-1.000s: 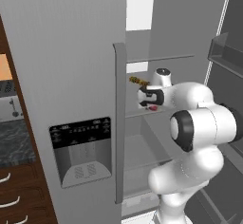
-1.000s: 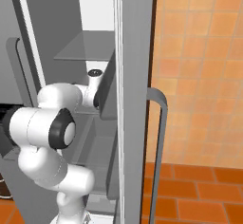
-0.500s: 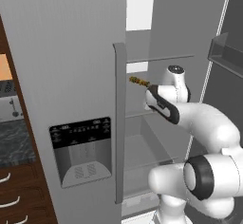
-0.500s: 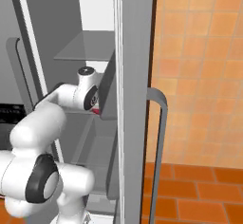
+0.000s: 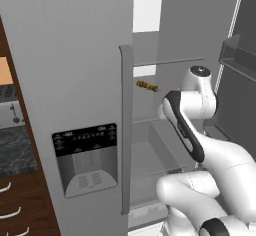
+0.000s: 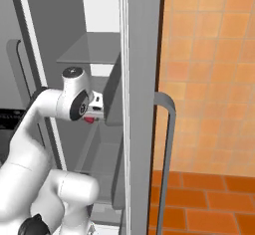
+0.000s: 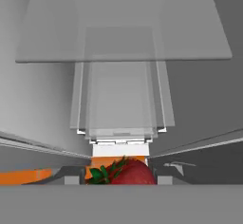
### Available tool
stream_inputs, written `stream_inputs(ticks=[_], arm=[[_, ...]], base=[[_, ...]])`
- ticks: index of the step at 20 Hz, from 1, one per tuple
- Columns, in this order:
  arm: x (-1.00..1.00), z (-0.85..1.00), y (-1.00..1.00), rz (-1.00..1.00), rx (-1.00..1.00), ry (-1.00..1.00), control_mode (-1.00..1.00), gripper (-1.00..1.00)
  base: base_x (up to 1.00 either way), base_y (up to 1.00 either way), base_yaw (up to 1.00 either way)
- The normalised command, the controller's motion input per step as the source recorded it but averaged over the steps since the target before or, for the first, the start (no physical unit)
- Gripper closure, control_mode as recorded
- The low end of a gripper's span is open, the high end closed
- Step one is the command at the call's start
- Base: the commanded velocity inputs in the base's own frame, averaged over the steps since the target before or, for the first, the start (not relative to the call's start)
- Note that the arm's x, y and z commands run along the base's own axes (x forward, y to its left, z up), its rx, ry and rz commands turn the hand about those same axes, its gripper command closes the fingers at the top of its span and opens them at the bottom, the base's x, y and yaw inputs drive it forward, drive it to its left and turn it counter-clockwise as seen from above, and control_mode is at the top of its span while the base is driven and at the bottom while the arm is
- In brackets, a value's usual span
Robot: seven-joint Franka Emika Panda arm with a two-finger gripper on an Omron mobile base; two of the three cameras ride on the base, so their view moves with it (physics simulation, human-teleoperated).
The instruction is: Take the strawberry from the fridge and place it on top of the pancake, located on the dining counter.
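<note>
The strawberry [image 6: 89, 120] is a small red fruit pinched in my gripper [image 6: 92, 115], which is shut on it inside the open fridge [image 6: 142, 79]. In the hand view the strawberry [image 7: 130, 173], with green leaves, sits low between the fingertips of my gripper [image 7: 122, 180], and glass shelves lie beyond it. The fridge's [image 5: 75, 55] left door with the black dispenser panel [image 5: 86, 155] is closed. My arm [image 5: 182, 125] reaches in over the middle shelf. The pancake and the dining counter are out of view.
A yellow-brown skewer food [image 5: 146, 85] lies on the shelf left of my arm. The right fridge door [image 5: 240, 60] stands open with its bins close to my wrist. A long vertical handle [image 6: 167, 154] and an orange tiled wall [image 6: 209, 79] are at the right.
My hand has drawn back to the right, away from the skewer, carrying the strawberry. The elbow has swung down and to the right.
</note>
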Motion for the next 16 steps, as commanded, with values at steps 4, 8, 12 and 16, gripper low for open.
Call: stream_inputs(ticks=[4,8,12,16], arm=[[-0.81,0.26,0.13,-0.08,0.00,0.00,-1.00,1.00],[-0.67,0.00,0.00,-0.16,0.00,0.00,-1.00,1.00],[-0.48,0.00,0.00,-0.03,0.00,0.00,-1.00,1.00],[-0.58,0.00,0.00,0.00,0.00,0.00,-1.00,1.00]], base=[[0.00,0.00,0.00],[0.00,0.00,0.00],[0.00,0.00,0.00],[0.00,0.00,0.00]])
